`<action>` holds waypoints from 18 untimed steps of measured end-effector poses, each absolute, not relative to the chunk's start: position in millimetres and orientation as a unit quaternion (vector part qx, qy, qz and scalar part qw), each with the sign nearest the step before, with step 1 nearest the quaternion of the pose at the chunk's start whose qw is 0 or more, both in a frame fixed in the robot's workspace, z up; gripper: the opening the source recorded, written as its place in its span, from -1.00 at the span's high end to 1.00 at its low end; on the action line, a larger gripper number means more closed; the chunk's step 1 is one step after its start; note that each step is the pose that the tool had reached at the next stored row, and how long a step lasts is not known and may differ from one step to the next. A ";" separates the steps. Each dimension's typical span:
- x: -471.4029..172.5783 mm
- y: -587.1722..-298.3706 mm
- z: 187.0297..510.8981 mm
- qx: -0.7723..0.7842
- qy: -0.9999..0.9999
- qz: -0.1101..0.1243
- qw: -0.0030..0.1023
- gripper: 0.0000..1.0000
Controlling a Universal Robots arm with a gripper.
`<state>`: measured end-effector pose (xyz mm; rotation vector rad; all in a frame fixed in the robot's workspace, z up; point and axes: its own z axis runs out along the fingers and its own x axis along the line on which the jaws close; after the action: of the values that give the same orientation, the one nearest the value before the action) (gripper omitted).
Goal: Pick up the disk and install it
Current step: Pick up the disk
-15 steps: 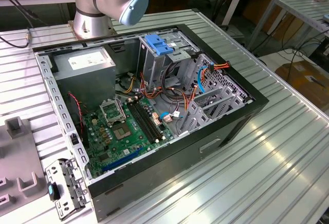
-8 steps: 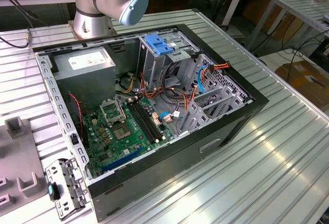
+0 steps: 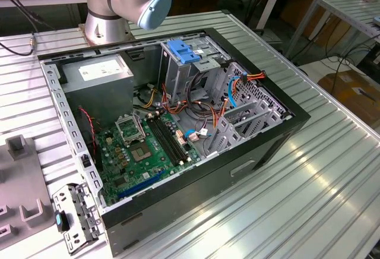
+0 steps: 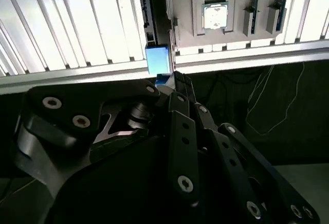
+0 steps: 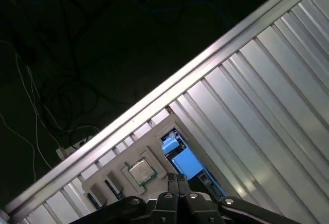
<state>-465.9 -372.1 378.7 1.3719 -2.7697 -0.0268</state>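
1. Gripper [image 5: 177, 179] narrow, fingertips together.
2. Disk [image 5: 184, 161] on edge in grey fixture [image 5: 115, 175], just beside the tips.
3. Exterior view: case [image 3: 178, 122] centre, arm base [image 3: 107, 21] at 11 o'clock.

I counted one open black computer case [image 3: 237, 170], one green motherboard [image 3: 142, 152], one square silver chip [image 4: 215, 16] and one blue-framed disk [image 5: 182, 162].

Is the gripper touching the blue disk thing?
Cannot tell. In the second wrist view the gripper overlaps the disk at its blue edge, hiding any contact or gap.
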 end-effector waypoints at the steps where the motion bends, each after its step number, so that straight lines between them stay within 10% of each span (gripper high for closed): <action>1: -465.9 -372.1 378.6 0.453 -0.891 -0.008 0.025 0.79; 18: -466.9 -368.1 373.7 0.585 -0.811 0.002 0.017 0.79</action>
<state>-466.9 -368.1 373.7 1.8179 -2.5201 0.0071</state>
